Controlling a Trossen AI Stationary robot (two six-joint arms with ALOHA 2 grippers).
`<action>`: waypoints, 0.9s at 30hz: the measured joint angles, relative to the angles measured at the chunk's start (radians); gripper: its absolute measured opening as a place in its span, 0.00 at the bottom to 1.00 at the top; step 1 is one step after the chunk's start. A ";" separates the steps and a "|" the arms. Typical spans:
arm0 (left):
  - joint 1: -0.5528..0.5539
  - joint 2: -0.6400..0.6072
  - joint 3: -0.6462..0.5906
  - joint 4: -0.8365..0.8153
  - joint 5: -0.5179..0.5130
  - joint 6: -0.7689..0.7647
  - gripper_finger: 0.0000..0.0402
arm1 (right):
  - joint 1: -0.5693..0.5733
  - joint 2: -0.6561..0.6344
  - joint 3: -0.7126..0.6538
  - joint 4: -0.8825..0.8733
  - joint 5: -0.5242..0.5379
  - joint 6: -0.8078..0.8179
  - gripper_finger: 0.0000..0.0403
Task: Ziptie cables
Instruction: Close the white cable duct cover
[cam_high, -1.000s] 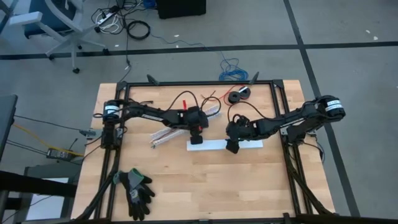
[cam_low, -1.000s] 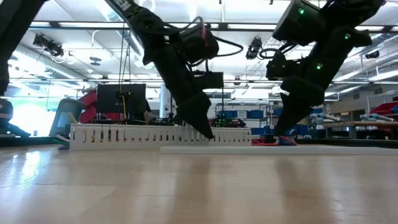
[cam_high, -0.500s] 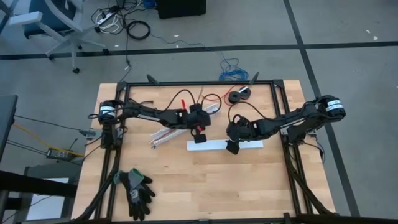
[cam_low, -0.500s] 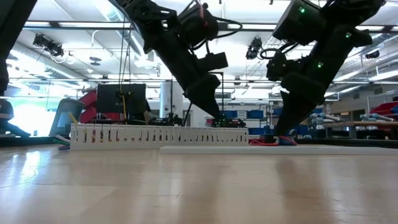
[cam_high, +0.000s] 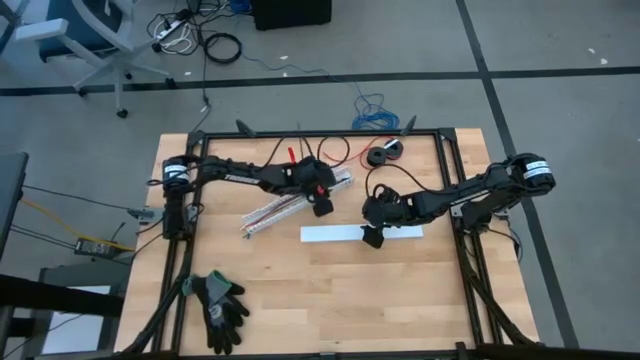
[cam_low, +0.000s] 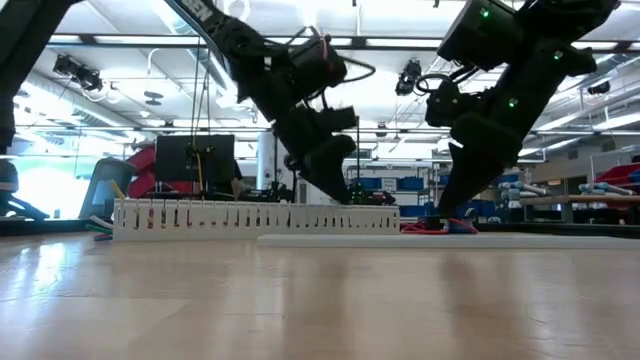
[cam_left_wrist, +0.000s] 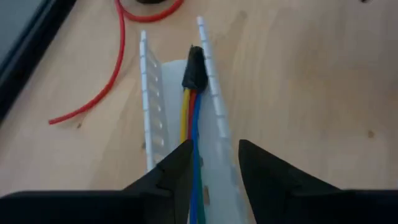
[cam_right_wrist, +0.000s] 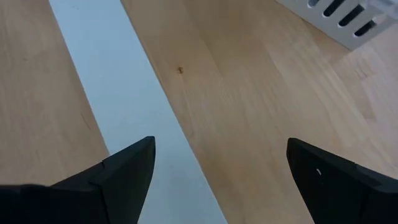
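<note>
The cables (cam_left_wrist: 189, 118), yellow, red, blue and green wires joined at a dark end (cam_left_wrist: 194, 68), lie along the inside of a white slotted duct (cam_left_wrist: 155, 106). The duct (cam_high: 280, 208) lies slantwise on the table's middle. My left gripper (cam_left_wrist: 214, 158) is open above the duct (cam_high: 322, 207), with the cables running in under its fingers. My right gripper (cam_right_wrist: 221, 165) hangs wide open over a flat white strip (cam_right_wrist: 112, 81), near that strip's right part (cam_high: 372, 238). My left gripper slants down along the duct from above. One finger's inner edge (cam_left_wrist: 185, 155) lies right beside the cables, and I cannot tell whether it touches them. The cables rest in the duct.
A loose red wire (cam_left_wrist: 106, 87) runs beside the duct to a black spool (cam_high: 382, 155) at the far side. A blue wire coil (cam_high: 372, 112) lies on the floor beyond the table. Dark gloves (cam_high: 220, 310) lie near the front left corner. The white strip (cam_high: 335, 233) lies in front of the duct.
My left gripper has gone from above the white strip's left end toward the table's far edge and now stands over the duct; its wrist has rolled a little on the way. My right gripper has kept still.
</note>
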 joint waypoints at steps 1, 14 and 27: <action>0.009 0.008 0.001 0.004 0.034 -0.010 0.34 | 0.000 0.000 0.000 0.004 0.000 -0.001 0.86; -0.003 0.052 0.000 -0.122 0.119 0.136 0.26 | -0.001 0.000 0.000 -0.004 0.000 -0.011 0.86; -0.038 0.027 0.001 -0.270 0.183 0.422 0.14 | -0.009 0.000 0.000 -0.016 0.001 -0.050 0.86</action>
